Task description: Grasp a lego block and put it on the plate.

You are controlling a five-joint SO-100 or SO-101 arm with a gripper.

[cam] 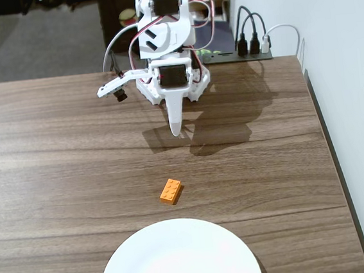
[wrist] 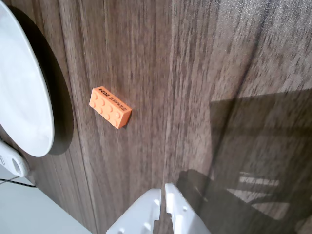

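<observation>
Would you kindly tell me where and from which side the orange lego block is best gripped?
Probably from above, across the lego block's two long sides: it lies flat, studs up, angled on the table, clear of the plate. The end effector would need turning to match.

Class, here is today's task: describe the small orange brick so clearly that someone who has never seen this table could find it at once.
Start at the wooden table in the fixed view and find the big white plate at its near edge. Just beyond the plate's rim, between it and the white gripper, lies the lego block, flat and touching neither. It is the only orange thing there, small, studded, with dark print along one side.
</observation>
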